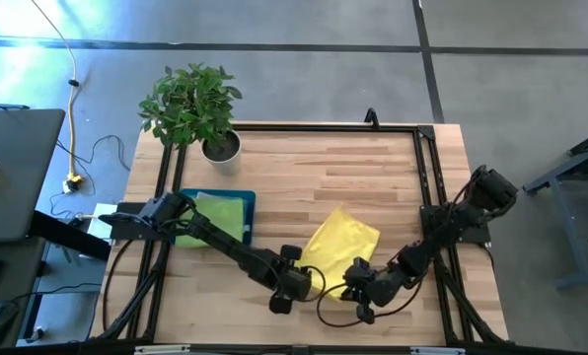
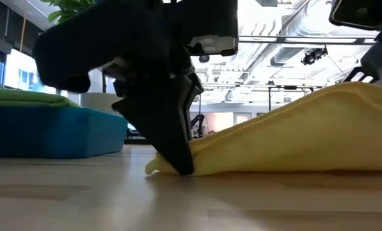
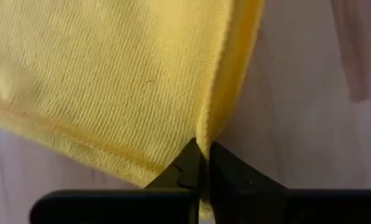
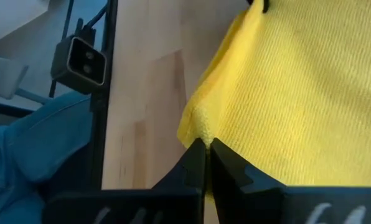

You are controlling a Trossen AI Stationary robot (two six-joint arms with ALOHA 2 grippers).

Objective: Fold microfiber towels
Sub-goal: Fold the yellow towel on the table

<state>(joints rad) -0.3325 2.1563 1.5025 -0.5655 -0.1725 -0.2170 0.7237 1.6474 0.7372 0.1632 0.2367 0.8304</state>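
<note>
A: Yellow towel [image 1: 341,240] lies near the table's front edge; left gripper [image 1: 292,293] and right gripper [image 1: 361,293] each pinch a near corner

B: Good; lift both together, level, then fold evenly over the far edge

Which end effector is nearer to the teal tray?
Left. The left end effector pinches the yellow towel at the corner toward the teal tray; the right end effector grips its far corner.
</note>
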